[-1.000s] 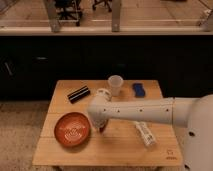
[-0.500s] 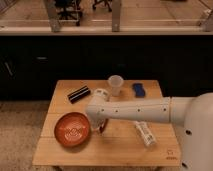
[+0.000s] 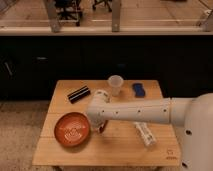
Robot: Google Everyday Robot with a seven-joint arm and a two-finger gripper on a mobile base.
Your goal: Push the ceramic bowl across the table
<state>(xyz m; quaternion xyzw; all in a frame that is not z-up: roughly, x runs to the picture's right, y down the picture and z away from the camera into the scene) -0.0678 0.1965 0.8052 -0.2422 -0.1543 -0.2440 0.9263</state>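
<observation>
The ceramic bowl (image 3: 72, 129) is a wide red-orange dish with white rings inside, lying on the left front part of the light wooden table (image 3: 115, 147). My white arm reaches in from the right across the table. The gripper (image 3: 98, 125) hangs below the arm's wrist, right against the bowl's right rim. It looks to be touching the rim.
A translucent white cup (image 3: 115, 84) stands at the back middle. A black rectangular object (image 3: 79, 94) lies at the back left, a blue object (image 3: 138, 90) at the back right. A white bottle (image 3: 145, 133) lies on its side at the front right. A small dark logo (image 3: 170, 153) marks the front right corner.
The bowl has stayed in about the same place, with the gripper still against its right rim.
</observation>
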